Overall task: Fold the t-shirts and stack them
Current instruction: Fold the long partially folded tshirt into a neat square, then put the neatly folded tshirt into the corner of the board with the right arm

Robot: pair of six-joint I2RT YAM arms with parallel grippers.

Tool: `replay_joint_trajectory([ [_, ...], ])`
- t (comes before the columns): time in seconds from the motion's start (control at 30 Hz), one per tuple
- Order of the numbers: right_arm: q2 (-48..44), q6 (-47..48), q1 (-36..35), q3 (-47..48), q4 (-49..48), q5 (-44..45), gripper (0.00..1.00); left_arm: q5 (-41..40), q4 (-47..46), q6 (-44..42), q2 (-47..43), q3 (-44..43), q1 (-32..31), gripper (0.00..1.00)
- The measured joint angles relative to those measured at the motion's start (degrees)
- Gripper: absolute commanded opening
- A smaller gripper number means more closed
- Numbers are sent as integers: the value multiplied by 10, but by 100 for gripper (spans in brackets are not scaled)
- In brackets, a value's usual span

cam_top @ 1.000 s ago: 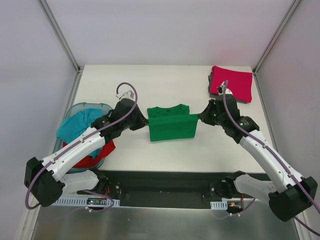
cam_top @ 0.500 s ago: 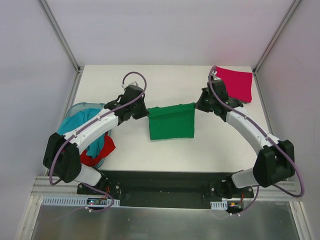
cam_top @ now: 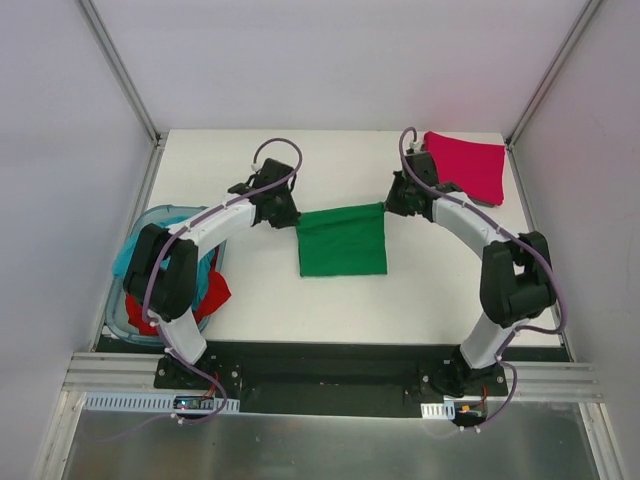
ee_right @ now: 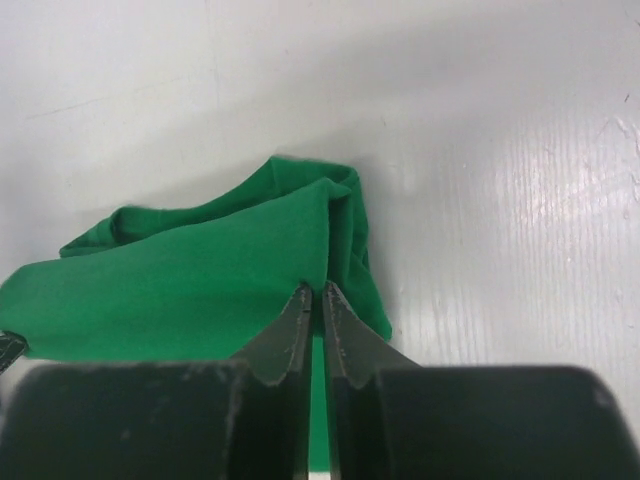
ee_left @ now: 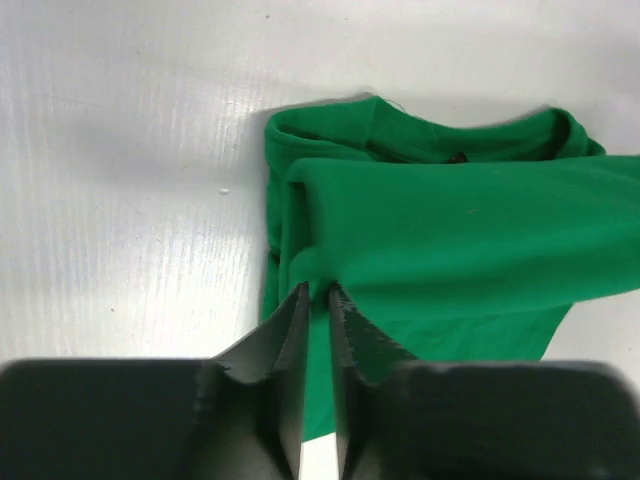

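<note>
White table (cam_top: 330, 165): one green t-shirt (cam_top: 342, 245), clamped by left gripper (ee_left: 318, 292), right gripper (ee_right: 313, 290).

The table (cam_top: 340, 165) has open room at the far middle, and more on the near side of the green shirt (cam_top: 343, 245). The pink shirt (cam_top: 470, 165) fills the far right corner. The blue tub (cam_top: 160, 213) blocks the left edge. The left arm (cam_top: 215, 225) and right arm (cam_top: 470, 225) curve in beside the green shirt. Walls (cam_top: 330, 60) close in the left, right and far sides.

Green t-shirt (cam_top: 343, 242) edge farther back
</note>
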State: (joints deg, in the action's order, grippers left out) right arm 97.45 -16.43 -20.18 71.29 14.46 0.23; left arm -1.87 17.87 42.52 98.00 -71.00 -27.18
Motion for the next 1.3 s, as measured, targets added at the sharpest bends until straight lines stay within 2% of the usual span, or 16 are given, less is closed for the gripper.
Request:
replay_joint_trajectory([
  [0.07, 17, 1, 3, 3, -11, 0, 26, 3, 0, -5, 20, -9, 5, 56],
  [0.1, 27, 1, 5, 8, -12, 0, 41, 2, 1, -8, 27, -10, 8, 69],
  [0.13, 35, 0, 8, 14, -13, -2, 51, 1, 3, -9, 31, -11, 13, 90],
  [0.17, 48, 4, 13, 27, -8, -6, 59, 0, 6, -12, 33, -11, 18, 99],
  [0.23, 57, 5, 18, 40, -7, -12, 96, -1, 10, -17, 32, -12, 23, 99],
  [0.4, 31, 13, 20, 37, -5, -21, 96, 31, 8, -24, 6, -12, 28, 99],
  [0.57, -46, 14, 14, -18, -16, -59, 96, 115, -29, -30, -39, 8, 27, 99],
  [0.7, -62, 5, 11, -43, -42, -117, 96, 190, -73, -32, -19, 3, 27, 99],
  [0.9, -16, -5, 7, -43, -77, -155, 96, 246, -104, -31, 96, -59, 27, 99],
  [1.3, 141, 26, 7, 35, -73, -179, 96, 188, -78, -31, 185, -109, 30, 99],
])
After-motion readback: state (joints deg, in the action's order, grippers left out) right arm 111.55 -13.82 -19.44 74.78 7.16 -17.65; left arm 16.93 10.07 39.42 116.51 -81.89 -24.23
